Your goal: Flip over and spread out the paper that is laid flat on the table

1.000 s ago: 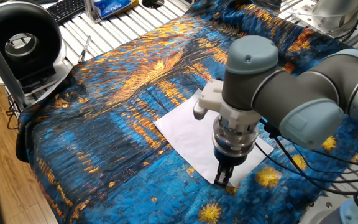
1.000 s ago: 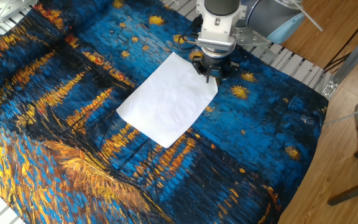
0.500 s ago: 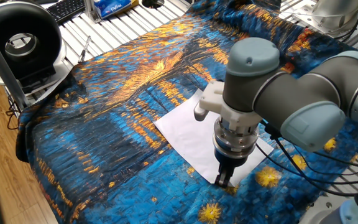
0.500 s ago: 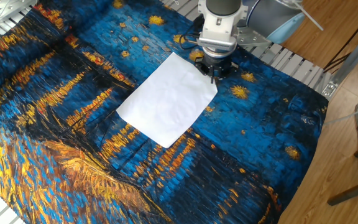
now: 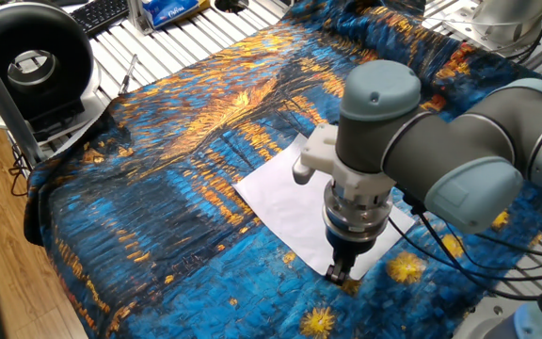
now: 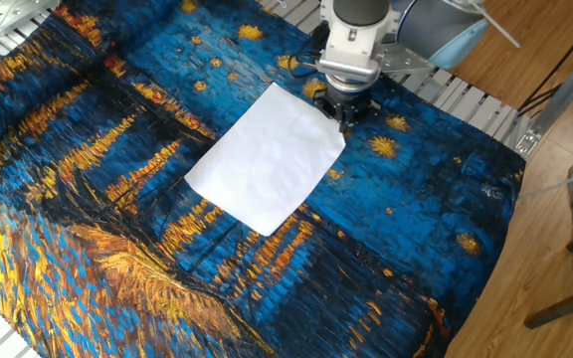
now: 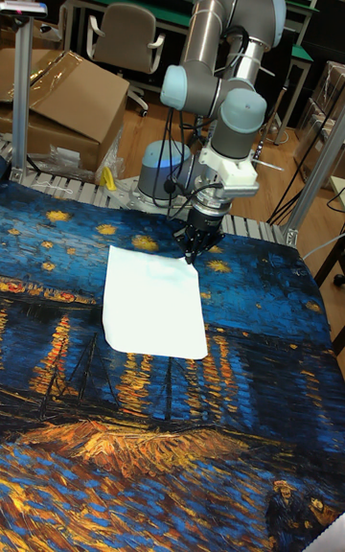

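Since a second ago our end effector (image 6: 344,117) has pinched narrow on the paper (image 6: 265,161) corner, nudging it; grasping step, next we lift and fold over the table (image 6: 88,199).

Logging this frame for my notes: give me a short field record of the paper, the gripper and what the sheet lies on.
paper: white sheet, lying flat, not yet flipped
surface: table draped in blue-and-orange cloth
gripper: pointing down at the sheet's corner nearest the robot base
jaws: nearly together at the paper's edge; grip cannot be confirmed
sheet lifted: no
nearby: black fan beyond the cloth's edge
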